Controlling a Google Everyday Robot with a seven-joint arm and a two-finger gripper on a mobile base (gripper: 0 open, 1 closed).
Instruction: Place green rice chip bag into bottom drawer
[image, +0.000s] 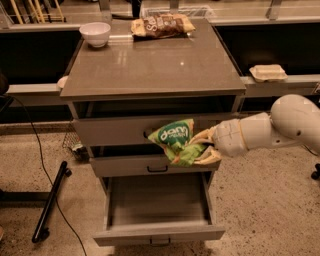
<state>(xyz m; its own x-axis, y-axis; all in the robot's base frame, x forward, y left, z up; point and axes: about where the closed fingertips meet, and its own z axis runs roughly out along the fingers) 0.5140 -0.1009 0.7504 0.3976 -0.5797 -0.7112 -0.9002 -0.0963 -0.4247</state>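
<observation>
The green rice chip bag (176, 140), bright green with white lettering, hangs in my gripper (204, 148), which is shut on its right side. The white arm comes in from the right. The bag is in front of the top and middle drawer fronts, above the open bottom drawer (158, 202). That drawer is pulled out, and its grey inside shows nothing in it.
The grey cabinet's top (150, 65) carries a white bowl (95, 33) at the back left and a brown snack bag (162, 25) at the back. A white tray (268, 72) sits on the ledge at right. A black stand leg and cable (50, 200) lie on the floor at left.
</observation>
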